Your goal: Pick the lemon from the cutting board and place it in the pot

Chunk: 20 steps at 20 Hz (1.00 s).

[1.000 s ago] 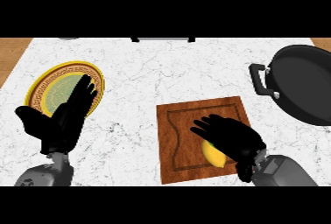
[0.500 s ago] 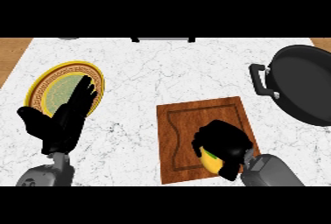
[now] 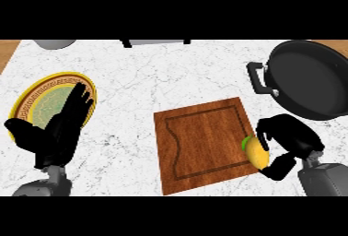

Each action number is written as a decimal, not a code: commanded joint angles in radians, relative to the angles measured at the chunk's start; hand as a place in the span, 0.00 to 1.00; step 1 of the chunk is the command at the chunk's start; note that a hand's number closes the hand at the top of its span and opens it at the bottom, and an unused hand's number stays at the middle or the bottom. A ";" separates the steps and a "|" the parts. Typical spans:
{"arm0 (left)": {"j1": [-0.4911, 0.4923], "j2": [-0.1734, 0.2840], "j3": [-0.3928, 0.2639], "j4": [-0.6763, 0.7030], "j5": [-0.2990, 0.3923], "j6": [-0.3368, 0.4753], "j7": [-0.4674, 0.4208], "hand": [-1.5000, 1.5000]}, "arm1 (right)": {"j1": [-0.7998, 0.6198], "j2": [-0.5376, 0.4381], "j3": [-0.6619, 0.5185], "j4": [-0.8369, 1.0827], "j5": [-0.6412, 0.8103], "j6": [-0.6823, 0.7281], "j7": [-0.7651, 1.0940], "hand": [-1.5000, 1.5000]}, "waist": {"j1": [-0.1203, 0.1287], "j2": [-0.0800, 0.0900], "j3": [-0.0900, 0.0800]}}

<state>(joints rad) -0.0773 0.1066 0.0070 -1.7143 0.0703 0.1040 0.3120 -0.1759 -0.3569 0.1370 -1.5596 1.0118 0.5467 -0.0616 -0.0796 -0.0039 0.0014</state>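
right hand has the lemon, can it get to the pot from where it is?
Probably yes. The right hand is curled round the lemon at the cutting board's right edge, and the pot sits just beyond it, mouth open. Only bare counter shows between them; the pot's near handle lies left of that path.

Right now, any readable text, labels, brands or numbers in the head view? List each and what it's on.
None readable.
Plate: patterned border band only, no letters.
Cutting board: plain wood with a groove, no marks.
Pot: plain black, no brand showing.
Lemon in the right hand: no sticker visible.
Left hand, forearms and marble counter: no markings.
Grey objects at the top edge are cut off; nothing legible on them.
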 commanded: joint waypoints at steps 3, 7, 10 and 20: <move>0.033 -0.016 0.001 -0.003 -0.003 0.015 -0.011 0.50 | 0.089 -0.122 -0.464 0.137 -0.112 -0.085 0.140 1.00 | -0.033 0.002 0.002; -0.003 0.003 -0.009 -0.031 0.014 -0.018 0.016 0.50 | 0.078 -0.246 -0.664 0.195 -0.140 -0.175 0.133 1.00 | 0.031 0.001 0.001; 0.011 0.004 -0.020 -0.031 0.007 -0.023 0.029 0.50 | 0.113 -0.268 -0.735 0.113 -0.163 -0.202 0.147 1.00 | 0.054 -0.001 -0.002; -0.061 -0.006 -0.024 0.001 -0.008 -0.011 0.063 0.50 | 0.117 -0.393 -0.957 -0.053 -0.379 -0.135 -0.022 1.00 | 0.066 0.001 -0.002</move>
<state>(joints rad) -0.1112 0.1015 -0.0142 -1.7147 0.0661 0.0890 0.3476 -0.0490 -0.7195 -0.7632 -1.5420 0.6820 0.4094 -0.0482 -0.0210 -0.0041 -0.0005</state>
